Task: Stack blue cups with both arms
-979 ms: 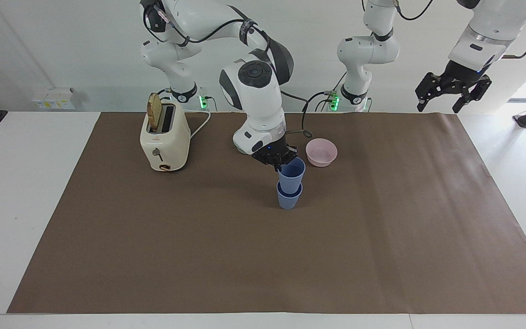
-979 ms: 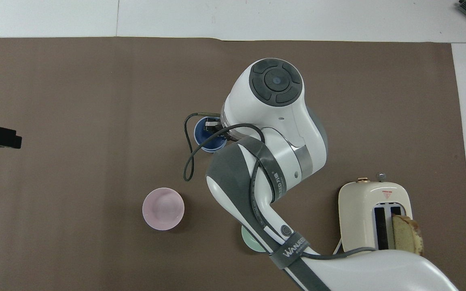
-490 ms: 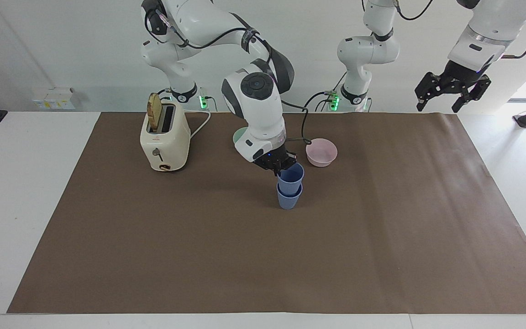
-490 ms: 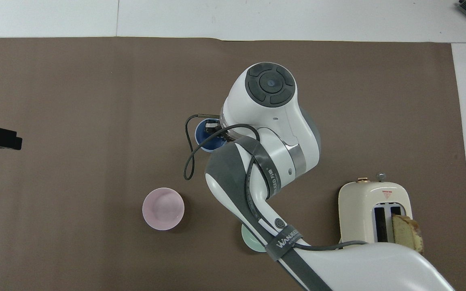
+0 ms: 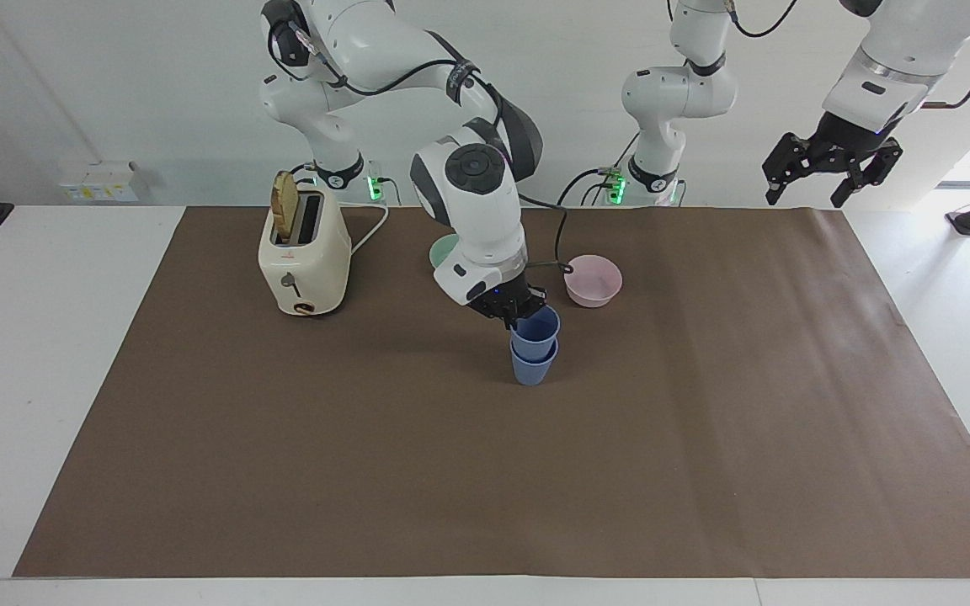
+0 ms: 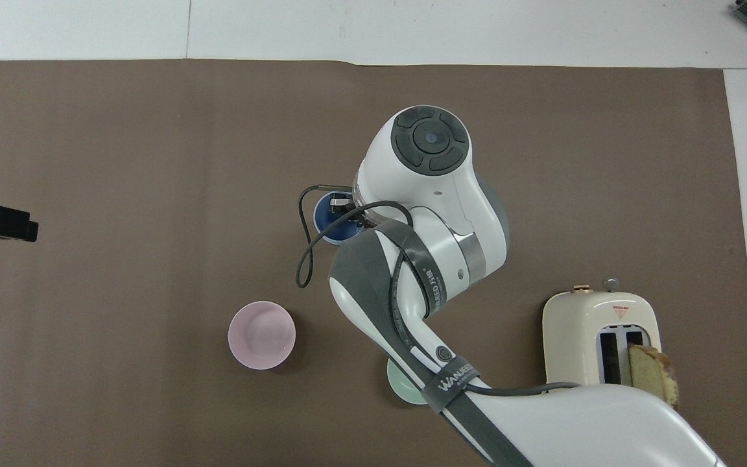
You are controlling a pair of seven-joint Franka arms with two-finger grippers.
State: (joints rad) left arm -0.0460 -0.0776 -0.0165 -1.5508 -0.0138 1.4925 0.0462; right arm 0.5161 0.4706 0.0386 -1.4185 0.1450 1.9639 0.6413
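Right gripper (image 5: pixel 517 313), fingers starting to open on upper blue cup (image 5: pixel 535 330), has pushed it deeper into lower blue cup (image 5: pixel 533 368).

Two blue cups (image 5: pixel 535 347), nested; one pink bowl (image 5: pixel 593 280); one mint-green bowl (image 5: pixel 442 250); one toaster (image 5: pixel 303 257); one bread slice (image 5: pixel 285 207).

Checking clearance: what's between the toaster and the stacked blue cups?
In the facing view, only the right gripper at the upper cup interrupts bare brown paper from the toaster.
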